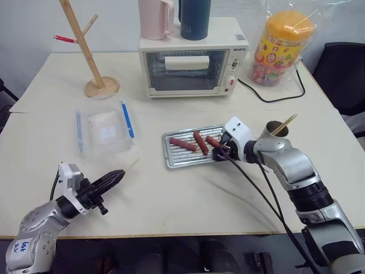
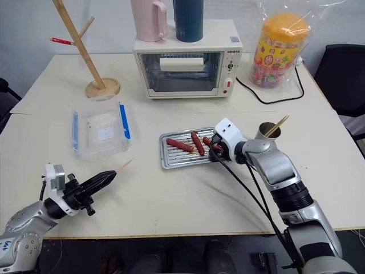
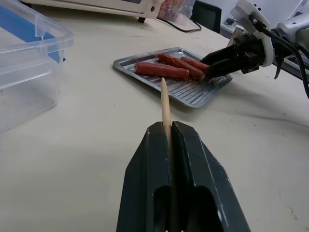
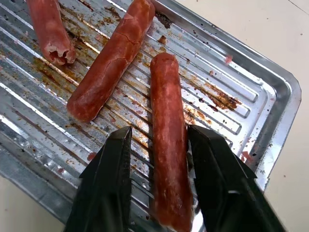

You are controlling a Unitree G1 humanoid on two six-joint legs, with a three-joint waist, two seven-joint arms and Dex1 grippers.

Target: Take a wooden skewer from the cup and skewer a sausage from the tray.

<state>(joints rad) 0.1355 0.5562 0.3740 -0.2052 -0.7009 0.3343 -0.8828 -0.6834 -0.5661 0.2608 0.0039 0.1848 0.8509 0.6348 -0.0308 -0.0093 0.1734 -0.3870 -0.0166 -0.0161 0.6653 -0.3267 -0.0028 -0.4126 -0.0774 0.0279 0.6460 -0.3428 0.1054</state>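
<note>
Right end effector (image 4: 159,183): fingers apart, straddling the sausage (image 4: 166,145) at the tray's near end, apparently to steady it for piercing; not yet clamped.
Left end effector (image 3: 166,133): clamped on the wooden skewer (image 3: 164,104), tip aimed forward at the tray (image 1: 177,160), well apart from it.
Other 2 sausages (image 4: 108,60): beyond the right fingertips, on the ribbed bottom.
Cup (image 1: 275,130): just behind the right wrist, another stick inside.
Table (image 1: 171,194): carries everything.
</note>
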